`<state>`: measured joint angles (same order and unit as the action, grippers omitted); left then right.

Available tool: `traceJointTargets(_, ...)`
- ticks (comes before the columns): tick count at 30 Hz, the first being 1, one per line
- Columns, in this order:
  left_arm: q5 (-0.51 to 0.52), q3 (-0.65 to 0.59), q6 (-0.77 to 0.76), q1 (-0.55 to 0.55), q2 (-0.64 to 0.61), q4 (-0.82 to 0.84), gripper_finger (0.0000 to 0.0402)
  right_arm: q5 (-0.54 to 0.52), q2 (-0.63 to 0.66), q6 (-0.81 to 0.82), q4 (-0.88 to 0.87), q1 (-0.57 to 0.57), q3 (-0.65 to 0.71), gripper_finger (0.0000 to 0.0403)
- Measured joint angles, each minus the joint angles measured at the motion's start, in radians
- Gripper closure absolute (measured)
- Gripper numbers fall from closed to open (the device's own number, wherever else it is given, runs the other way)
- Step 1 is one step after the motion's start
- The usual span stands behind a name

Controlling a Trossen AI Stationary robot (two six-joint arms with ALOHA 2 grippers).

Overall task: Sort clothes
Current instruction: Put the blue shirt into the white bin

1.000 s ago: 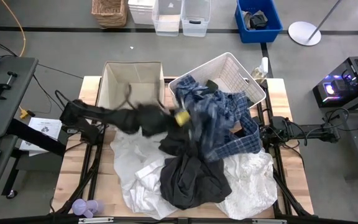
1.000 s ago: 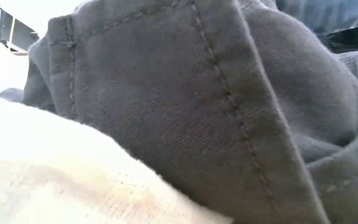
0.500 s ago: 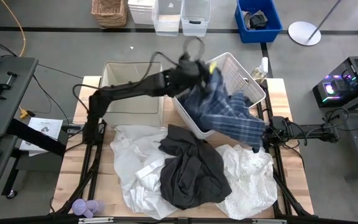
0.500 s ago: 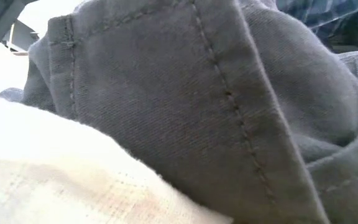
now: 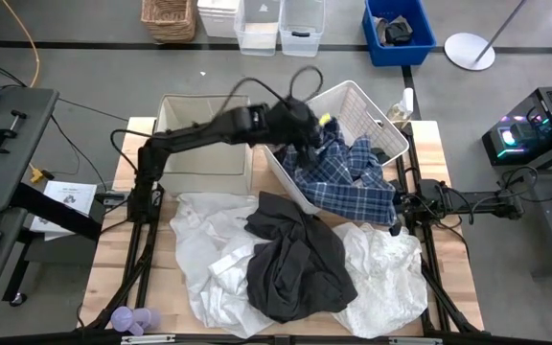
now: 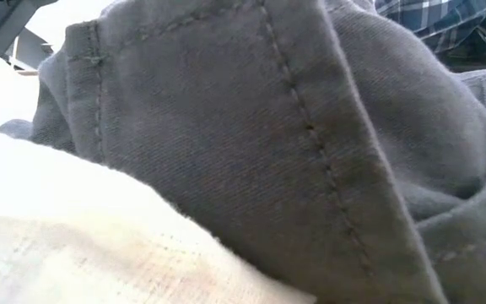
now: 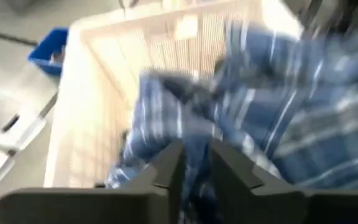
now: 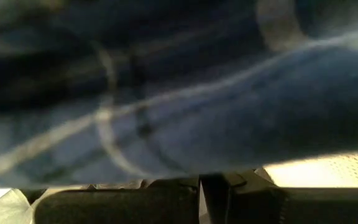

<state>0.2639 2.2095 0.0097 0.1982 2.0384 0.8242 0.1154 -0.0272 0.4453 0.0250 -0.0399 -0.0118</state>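
Note:
My left gripper (image 5: 307, 123) is above the white plastic basket (image 5: 372, 107) and is shut on the blue-white plaid shirt (image 5: 345, 177). The shirt also shows in the left wrist view (image 7: 272, 93). A dark grey garment (image 5: 293, 261) lies bunched at the table's middle and fills the low view (image 6: 251, 143). It rests on two white garments, one at the near left (image 5: 204, 254) and one at the near right (image 5: 391, 278). My right gripper (image 5: 401, 204) is shut at the table's right edge, under the shirt's hanging hem (image 8: 166, 93). I cannot make out the dark green garment. My left gripper pinches a bunched part of the plaid shirt (image 7: 195, 146) between its two fingers, coming from above. The shirt hangs below the fingers into the basket. Its lower part (image 5: 357, 203) drapes over the basket's near rim onto the table. I cannot tell whether my right gripper touches the hem over it.
A beige fabric bin (image 5: 204, 134) stands at the far left, beside the basket. A purple object (image 5: 130, 319) lies at the near left corner. Bare wood shows along the table's left side (image 5: 123, 259). Bins and a stand are on the floor beyond the table.
My left gripper has carried the plaid shirt from the table's middle up and toward the far right, over the basket, then sunk a little. The shirt has left the pile. It now lies mostly in the basket, with its lower part over the near rim.

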Motion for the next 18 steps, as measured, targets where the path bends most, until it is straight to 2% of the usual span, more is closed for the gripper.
traceJointTargets(7,-0.055,0.148,-0.028,-0.018,-0.002,0.016,0.0215,0.000,-0.003,0.000,0.000,0.000,0.000,0.0402)
traceJointTargets(8,-0.111,0.132,-0.053,-0.022,-0.025,-0.016,0.0201,0.000,-0.003,0.000,0.000,0.000,0.000,0.0402)
traceJointTargets(11,-0.375,0.132,-0.138,-0.054,-0.041,-0.120,0.0168,0.000,-0.005,0.000,0.000,0.000,0.000,0.0402)
traceJointTargets(13,-0.465,0.133,-0.122,-0.113,-0.040,-0.142,0.0155,0.000,-0.005,0.000,0.000,0.000,0.000,0.0402)
traceJointTargets(15,-0.446,0.132,-0.014,-0.188,-0.027,-0.141,0.0149,0.000,-0.005,0.000,0.000,0.000,0.000,0.0402)
traceJointTargets(18,-0.333,0.129,0.169,-0.288,-0.007,-0.138,0.0147,0.000,-0.005,0.000,0.000,0.000,0.000,0.0402)
